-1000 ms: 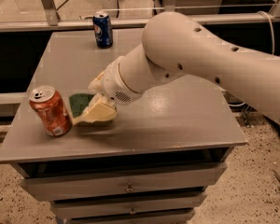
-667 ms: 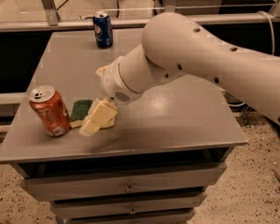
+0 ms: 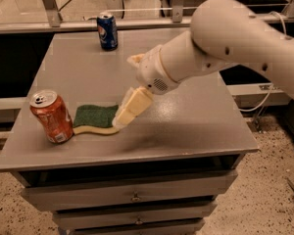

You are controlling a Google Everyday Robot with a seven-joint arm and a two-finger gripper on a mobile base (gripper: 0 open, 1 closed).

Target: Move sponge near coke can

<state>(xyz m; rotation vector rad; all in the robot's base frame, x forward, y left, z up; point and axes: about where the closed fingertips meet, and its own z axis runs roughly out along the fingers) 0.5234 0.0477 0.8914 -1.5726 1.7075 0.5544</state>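
Note:
The sponge [image 3: 94, 118], dark green on top with pale yellow foam below, lies flat on the grey table [image 3: 186, 126] at the front left. Its left end almost touches the coke can [image 3: 51, 117], a red-orange can standing upright near the left edge. My gripper [image 3: 129, 93] hangs just over the sponge's right end. Its fingers are spread apart and hold nothing. The lower finger [image 3: 131, 106] slants down, with its tip right at the sponge's right end. The white arm [image 3: 225, 38] comes in from the upper right.
A blue Pepsi-style can [image 3: 107, 31] stands upright at the table's far edge. The table has drawers [image 3: 134, 198] under its front edge. A metal rail and frame run behind it. A speckled floor lies to the right.
The sponge went from tilted in the gripper to lying flat by the coke can. The gripper has let it go and drawn up and to the right.

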